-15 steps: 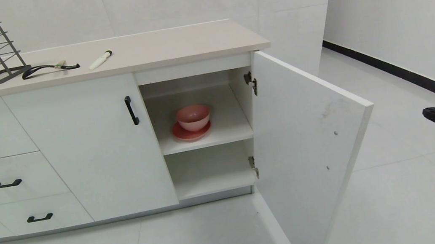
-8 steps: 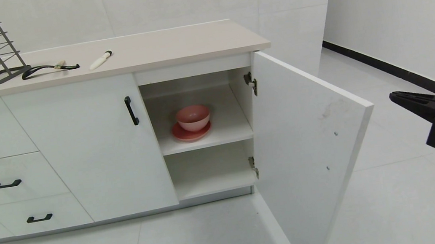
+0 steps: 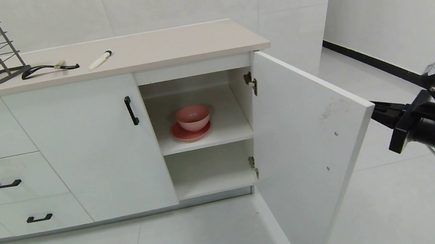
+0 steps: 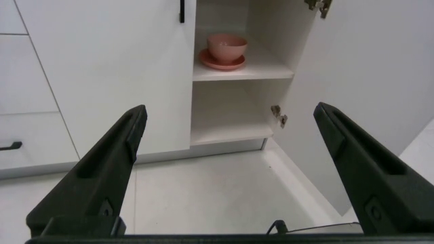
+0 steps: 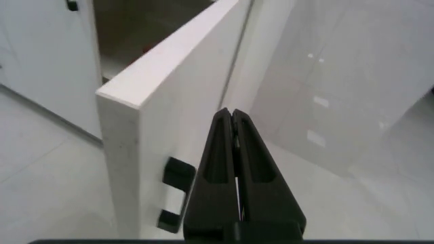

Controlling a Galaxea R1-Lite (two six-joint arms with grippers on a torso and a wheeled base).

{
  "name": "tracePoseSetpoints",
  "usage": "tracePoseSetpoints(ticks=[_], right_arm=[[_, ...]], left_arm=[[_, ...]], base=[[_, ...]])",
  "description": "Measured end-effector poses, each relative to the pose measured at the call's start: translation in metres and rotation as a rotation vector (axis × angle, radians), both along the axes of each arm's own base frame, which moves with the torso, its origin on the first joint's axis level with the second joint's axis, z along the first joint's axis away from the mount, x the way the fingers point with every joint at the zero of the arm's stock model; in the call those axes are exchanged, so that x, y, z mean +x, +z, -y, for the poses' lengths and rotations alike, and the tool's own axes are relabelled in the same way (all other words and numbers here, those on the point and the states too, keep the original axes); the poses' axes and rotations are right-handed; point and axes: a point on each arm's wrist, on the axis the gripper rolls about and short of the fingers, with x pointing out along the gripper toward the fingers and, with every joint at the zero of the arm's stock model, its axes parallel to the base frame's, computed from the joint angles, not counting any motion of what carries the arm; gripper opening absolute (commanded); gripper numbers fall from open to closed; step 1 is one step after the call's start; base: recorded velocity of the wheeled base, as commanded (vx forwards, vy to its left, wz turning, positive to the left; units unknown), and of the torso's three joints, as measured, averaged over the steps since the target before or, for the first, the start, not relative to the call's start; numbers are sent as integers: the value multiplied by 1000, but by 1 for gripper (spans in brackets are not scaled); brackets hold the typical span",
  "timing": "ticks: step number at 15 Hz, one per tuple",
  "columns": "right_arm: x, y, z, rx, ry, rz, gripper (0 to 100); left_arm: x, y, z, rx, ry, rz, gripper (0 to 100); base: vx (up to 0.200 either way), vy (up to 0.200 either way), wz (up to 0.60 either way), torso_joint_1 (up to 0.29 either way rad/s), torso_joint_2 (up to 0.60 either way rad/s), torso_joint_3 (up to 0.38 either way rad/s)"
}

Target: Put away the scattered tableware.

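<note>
Well, in the head view the edge of the open door [image 3: 310, 143] hides the tips of your right gripper [image 5: 234, 123]. It points at the door's outer side, jaws pressed together. Your left gripper [image 4: 230, 112] has its jaws wide apart. The pink bowl [image 3: 193, 117] sits on the plate [image 3: 191, 134] on the upper shelf.

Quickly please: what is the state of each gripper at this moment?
Left gripper: open, holding nothing.
Right gripper: shut, empty, beside the outer face of the door.

Pink bowl [image 3: 193, 118], coral-red plate [image 3: 189, 135], white cabinet [image 3: 90, 157], black handles [image 3: 131, 110].
</note>
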Motion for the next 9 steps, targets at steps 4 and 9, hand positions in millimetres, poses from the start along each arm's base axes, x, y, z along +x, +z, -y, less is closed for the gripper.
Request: tracePoseSetpoints(ticks=[4, 9], right_arm=[[2, -6, -9, -5, 39, -22, 0], [-3, -7, -22, -6, 99, -27, 0]], left_arm=[[0, 0, 0, 4, -4, 1, 100], [0, 0, 0, 3, -3, 1, 100]], base=[[0, 0, 0, 0, 0, 0], [0, 0, 0, 0, 0, 0]])
